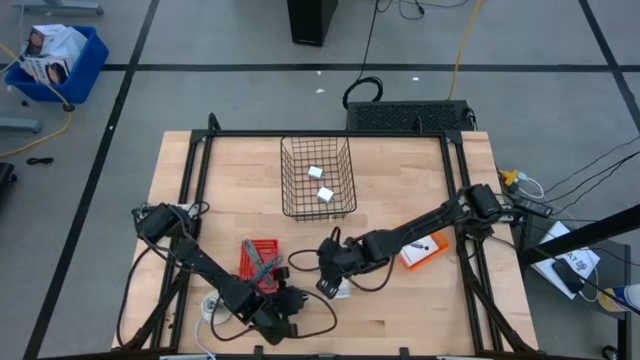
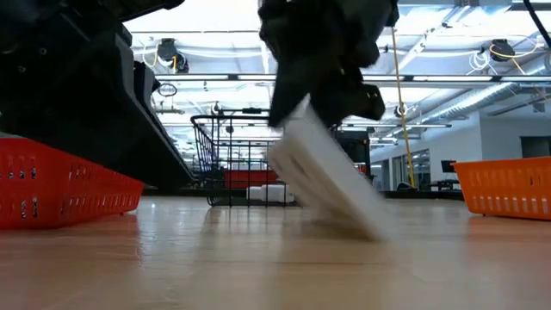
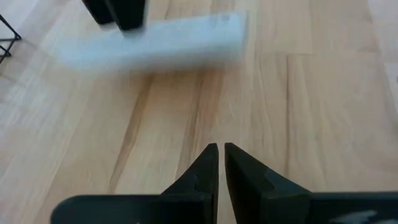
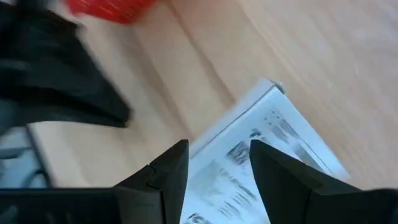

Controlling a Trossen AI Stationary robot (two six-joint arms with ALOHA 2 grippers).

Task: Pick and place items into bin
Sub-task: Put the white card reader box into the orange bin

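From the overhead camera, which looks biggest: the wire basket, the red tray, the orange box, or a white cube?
Largest to smallest, as seen from above:
1. wire basket
2. red tray, partly covered by the left arm, so its full extent is unsure
3. orange box, close to the tray in apparent size
4. white cube, about the same as the other white cube

Both arms were dark, nearly black, built of slim straight links joined by thicker rounded joints. The left arm [image 1: 205, 268] had loose black cables looping out beside its links, with a pale cable trailing near its lower end. The right arm [image 1: 425, 225] ended in a bulkier dark wrist block. The left gripper [image 3: 219, 152] had two matte black fingers [image 3: 202, 171], wedge-shaped and tapering to narrow tips. The right gripper [image 4: 217, 163] bore fingers [image 4: 171, 168] of the same black, angular, faceted form.
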